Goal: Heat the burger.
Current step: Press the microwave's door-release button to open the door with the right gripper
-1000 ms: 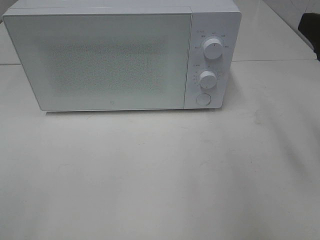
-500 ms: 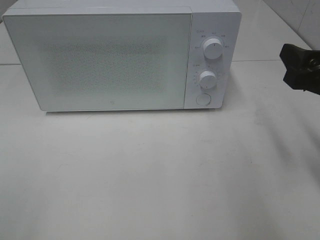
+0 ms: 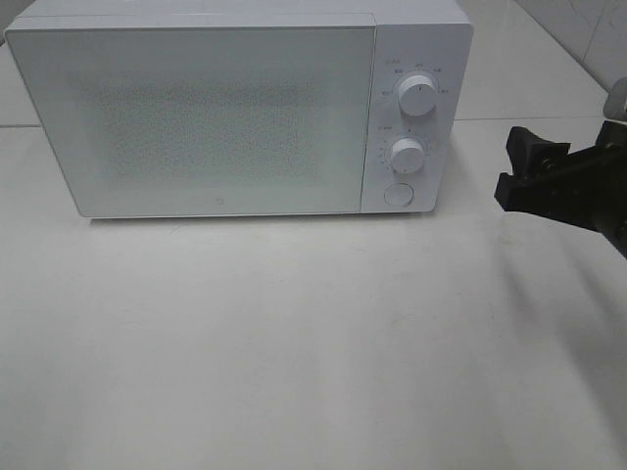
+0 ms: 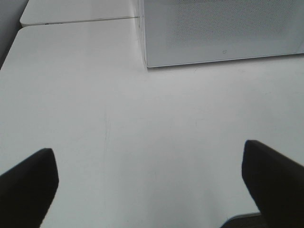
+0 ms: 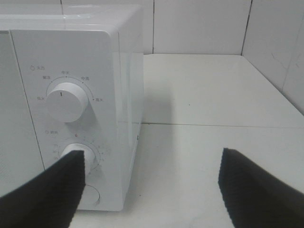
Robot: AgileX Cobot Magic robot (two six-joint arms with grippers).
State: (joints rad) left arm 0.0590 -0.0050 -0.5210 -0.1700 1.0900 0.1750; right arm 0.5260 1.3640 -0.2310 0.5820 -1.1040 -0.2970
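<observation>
The burger is out of view in every frame. A white microwave [image 3: 216,117] stands at the back of the table with its door shut. Its panel has an upper knob [image 3: 418,97], a lower knob [image 3: 406,154] and a round button [image 3: 397,194]. My right gripper [image 3: 517,168] is open and empty, to the right of the panel and apart from it. In the right wrist view [image 5: 152,180] its fingers frame the panel side of the microwave [image 5: 71,71]. My left gripper [image 4: 147,185] is open and empty over bare table, short of the microwave [image 4: 218,28].
The white table [image 3: 294,343] stretches in front of the microwave. A seam between table tops runs behind the microwave [image 5: 213,124]. A tiled wall [image 5: 199,23] closes off the back and the right.
My right gripper has come in from the right edge and moved left and lower, toward the microwave's panel. The microwave has not changed.
</observation>
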